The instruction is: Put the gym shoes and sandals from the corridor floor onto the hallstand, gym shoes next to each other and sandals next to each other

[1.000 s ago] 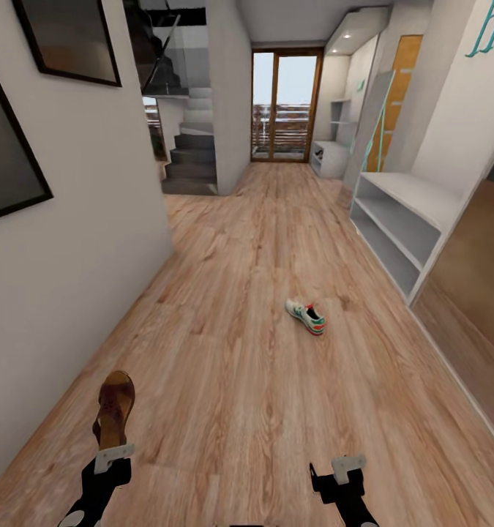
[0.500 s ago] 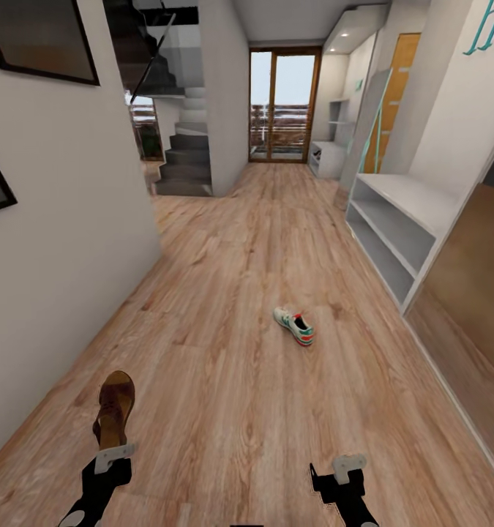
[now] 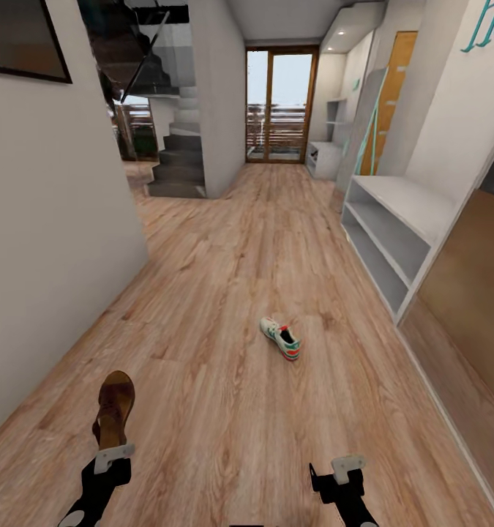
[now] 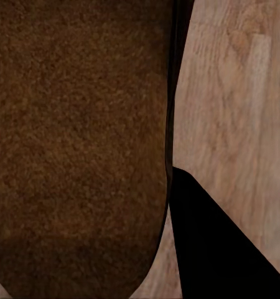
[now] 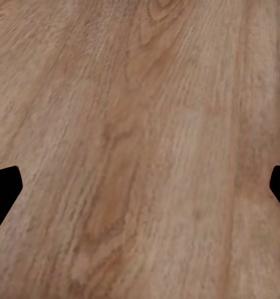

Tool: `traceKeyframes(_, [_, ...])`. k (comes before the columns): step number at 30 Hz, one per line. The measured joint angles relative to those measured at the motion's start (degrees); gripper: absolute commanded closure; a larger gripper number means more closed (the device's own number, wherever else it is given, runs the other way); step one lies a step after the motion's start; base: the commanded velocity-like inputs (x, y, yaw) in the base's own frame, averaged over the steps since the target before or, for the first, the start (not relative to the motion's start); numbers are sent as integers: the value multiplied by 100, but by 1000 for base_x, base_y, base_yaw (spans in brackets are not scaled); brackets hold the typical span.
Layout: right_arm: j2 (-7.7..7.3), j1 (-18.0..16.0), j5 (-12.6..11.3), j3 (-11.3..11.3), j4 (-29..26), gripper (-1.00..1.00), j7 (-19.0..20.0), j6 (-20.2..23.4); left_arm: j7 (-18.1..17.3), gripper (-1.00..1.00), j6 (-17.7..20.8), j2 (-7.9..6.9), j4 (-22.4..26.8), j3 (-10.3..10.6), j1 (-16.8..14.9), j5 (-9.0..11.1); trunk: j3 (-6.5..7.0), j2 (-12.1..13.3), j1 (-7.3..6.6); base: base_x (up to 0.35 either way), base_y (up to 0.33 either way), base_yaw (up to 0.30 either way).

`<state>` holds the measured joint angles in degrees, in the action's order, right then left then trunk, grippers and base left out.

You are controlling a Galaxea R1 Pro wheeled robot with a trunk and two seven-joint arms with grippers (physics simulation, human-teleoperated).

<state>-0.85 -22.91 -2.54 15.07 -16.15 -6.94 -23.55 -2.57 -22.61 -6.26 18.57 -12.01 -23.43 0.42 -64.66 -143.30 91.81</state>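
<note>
- Corridor floor (image 3: 225,410) has slid toward the camera; the gym shoe (image 3: 280,339) is nearer.
- Left gripper (image 3: 113,448) pinches a sandal (image 3: 115,406); right gripper (image 3: 347,464) is spread, empty.

A gym shoe (image 3: 280,339) lies on the floor (image 3: 225,293) mid-corridor, ahead of the robot and slightly right of centre. The left gripper (image 3: 109,457) sits low at the left with a sandal (image 3: 114,408) clamped in it, the sandal jutting forward above the floor. The right gripper (image 3: 342,468) sits low at the right, over bare floor, well apart from the shoe. A bench unit (image 3: 393,230) stands against the right wall, beyond the shoe. At the far end, another unit (image 3: 324,157) stands right of the glass door (image 3: 279,106); stairs (image 3: 175,161) rise at the left.
</note>
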Motion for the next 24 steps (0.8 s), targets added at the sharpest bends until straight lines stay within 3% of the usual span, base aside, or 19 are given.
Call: traceKeyframes(24, [7, 0, -1, 0, -4, -100, -3, -5, 2, 100, 0, 0, 0, -3, 0, 0, 0, 0, 0, 270, -224, 0])
